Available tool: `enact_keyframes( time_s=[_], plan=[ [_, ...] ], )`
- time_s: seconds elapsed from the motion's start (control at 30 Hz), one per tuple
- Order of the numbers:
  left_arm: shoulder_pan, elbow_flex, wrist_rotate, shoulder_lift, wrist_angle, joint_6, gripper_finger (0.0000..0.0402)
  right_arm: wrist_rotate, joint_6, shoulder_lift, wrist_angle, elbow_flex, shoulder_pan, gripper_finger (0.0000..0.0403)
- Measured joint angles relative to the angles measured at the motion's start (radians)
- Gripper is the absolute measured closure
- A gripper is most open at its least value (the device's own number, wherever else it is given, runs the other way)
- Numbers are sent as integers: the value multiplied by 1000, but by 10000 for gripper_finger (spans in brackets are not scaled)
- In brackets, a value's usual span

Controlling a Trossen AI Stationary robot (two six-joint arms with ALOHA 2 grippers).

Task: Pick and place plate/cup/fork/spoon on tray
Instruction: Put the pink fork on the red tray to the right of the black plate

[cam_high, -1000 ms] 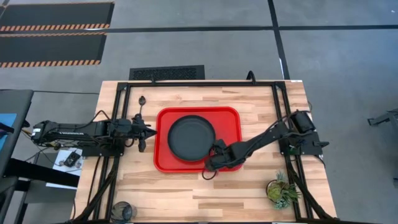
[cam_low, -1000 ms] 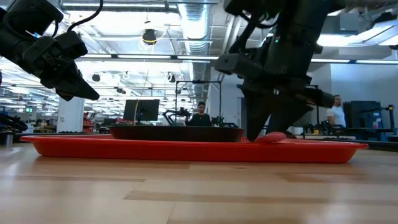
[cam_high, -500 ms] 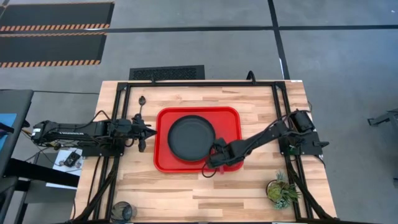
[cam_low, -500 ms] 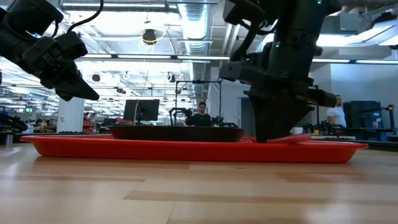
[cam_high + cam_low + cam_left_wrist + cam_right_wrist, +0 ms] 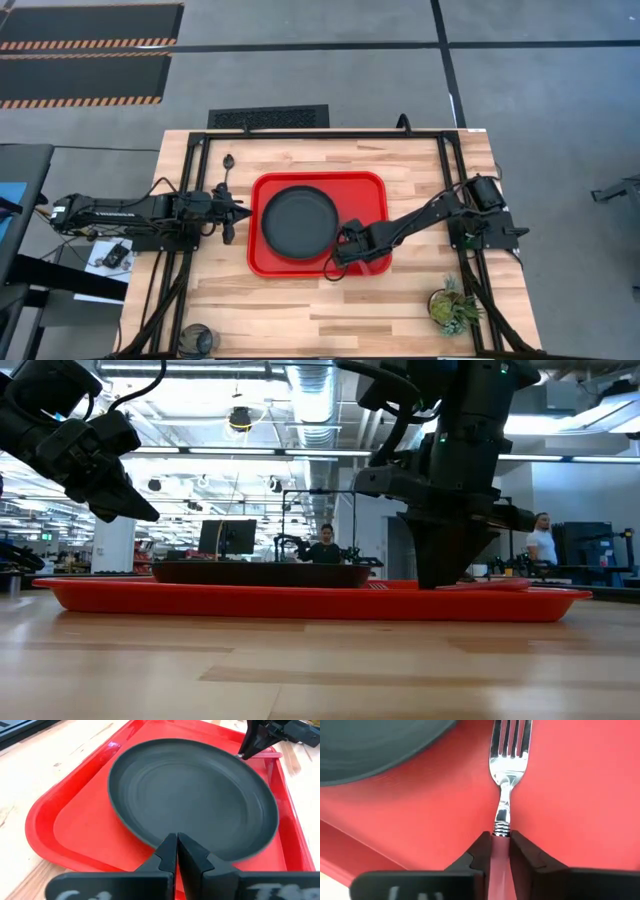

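Right gripper [image 5: 501, 851], fingers closing on the fork [image 5: 506, 775]'s red handle, takes hold of it where it lies on the red tray [image 5: 372, 190] beside the dark plate [image 5: 298, 221]; next it likely must shift the fork before releasing it, while the left gripper [image 5: 176, 851] waits closed and empty.

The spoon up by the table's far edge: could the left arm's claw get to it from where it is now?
Probably yes. The spoon lies on bare wood outside the tray, a short way from the left claw, which is shut and empty, with nothing between them. The right claw is busy with the fork.
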Motion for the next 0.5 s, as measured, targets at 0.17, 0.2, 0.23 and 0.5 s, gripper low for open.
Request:
enact_keyframes(
  time_s=[0.17, 0.2, 0.23, 0.5],
  plan=[
    [0, 0, 0, 0, 0, 0, 401, 11, 0, 0, -2, 0, 0, 356],
    [0, 0, 0, 0, 0, 0, 402, 13, 1, -1, -5, 0, 0, 356],
    [0, 0, 0, 0, 0, 0, 401, 15, 2, -5, -11, 0, 0, 356],
    [0, 0, 0, 0, 1, -6, 401, 108, 108, -124, -210, -1, -17, 361]
  ],
)
